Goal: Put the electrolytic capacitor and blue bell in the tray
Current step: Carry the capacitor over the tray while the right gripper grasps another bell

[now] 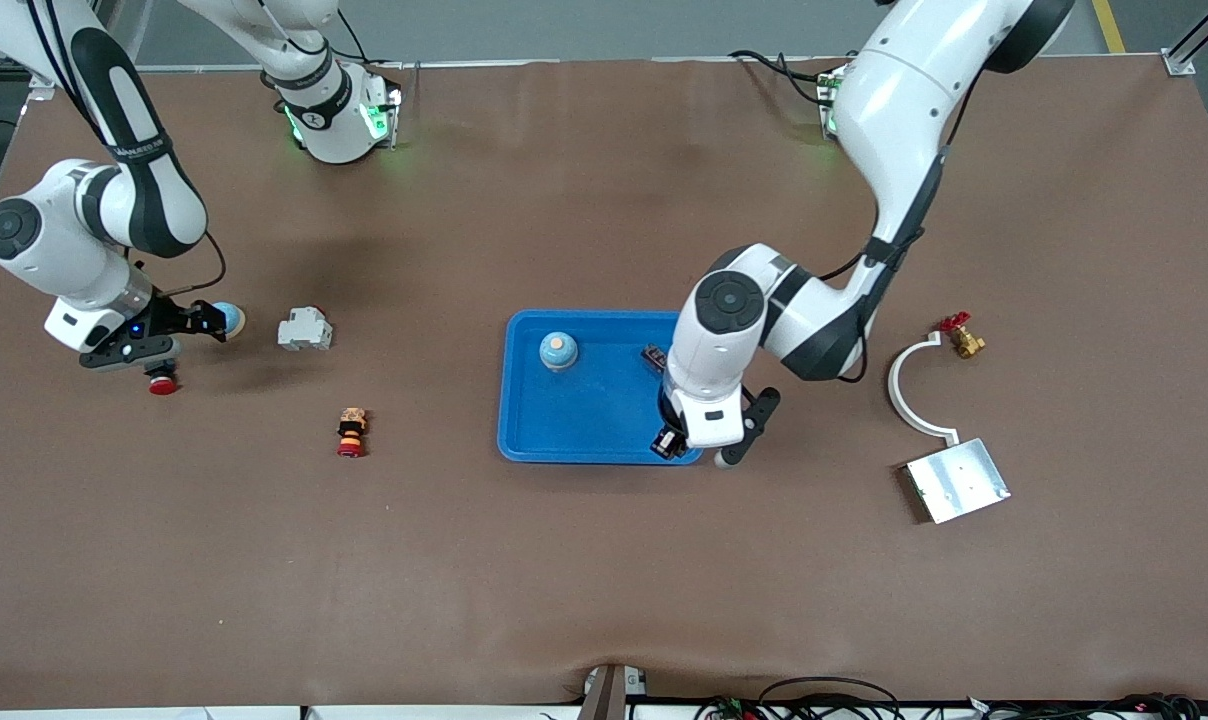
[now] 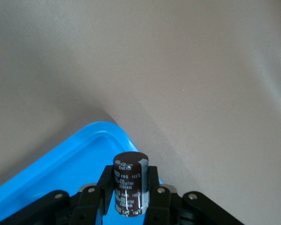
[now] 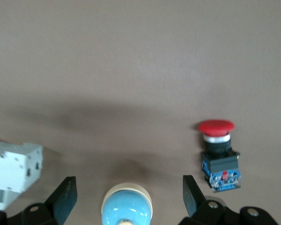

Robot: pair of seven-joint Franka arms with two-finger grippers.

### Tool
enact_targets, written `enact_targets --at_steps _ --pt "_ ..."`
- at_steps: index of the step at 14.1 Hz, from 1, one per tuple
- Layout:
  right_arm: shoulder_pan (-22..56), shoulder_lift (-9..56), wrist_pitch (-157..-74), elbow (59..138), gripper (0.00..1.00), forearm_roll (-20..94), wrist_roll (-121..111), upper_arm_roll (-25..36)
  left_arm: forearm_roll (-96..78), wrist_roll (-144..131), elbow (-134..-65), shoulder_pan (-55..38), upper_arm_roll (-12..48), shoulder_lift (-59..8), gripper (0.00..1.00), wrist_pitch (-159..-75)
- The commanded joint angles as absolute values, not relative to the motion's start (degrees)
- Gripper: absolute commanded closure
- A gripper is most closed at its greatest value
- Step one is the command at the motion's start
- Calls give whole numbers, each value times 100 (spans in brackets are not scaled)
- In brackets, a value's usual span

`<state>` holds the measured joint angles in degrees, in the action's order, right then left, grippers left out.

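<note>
— Silver metal plate lies unused nearest the camera. Why does the left gripper hang over the bright-blue plastic tray's corner?

— It is clamped on the dark cylindrical electrolytic capacitor, probably to release it near the blue domed bell inside. The right gripper, fingers apart, is still above a second blue dome on the table.

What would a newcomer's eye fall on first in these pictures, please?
Likely the bright-blue tray mid-table, with a blue bell already inside. Next, the left tool, shut on an electrolytic capacitor, is over the tray's corner toward the left arm's end. The right tool is open above a second blue bell at the right arm's end.
</note>
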<state>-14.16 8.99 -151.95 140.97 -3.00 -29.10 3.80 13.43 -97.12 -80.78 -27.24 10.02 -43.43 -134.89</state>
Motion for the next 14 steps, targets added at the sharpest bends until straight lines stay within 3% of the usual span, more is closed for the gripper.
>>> enact_targets --at_steps 1,6,8,14 --pt "-1696 721 -15661 14668 0 -299 -3059 237 1415 -9966 -7699 -2997 791 -4649 100 -13377" --pt "-1916 738 -15917 14976 0 -299 -3226 237 1398 -10186 -7726 -3129 791 -5001 100 -13377" --pt "-1951 747 -16100 15099 0 -299 -3226 237 1362 -10265 -7778 -3129 791 -4983 94 -13368" --pt "-1951 861 -16453 15249 0 -299 -3226 237 1354 -10494 -7805 -3234 809 -4931 97 -12903"
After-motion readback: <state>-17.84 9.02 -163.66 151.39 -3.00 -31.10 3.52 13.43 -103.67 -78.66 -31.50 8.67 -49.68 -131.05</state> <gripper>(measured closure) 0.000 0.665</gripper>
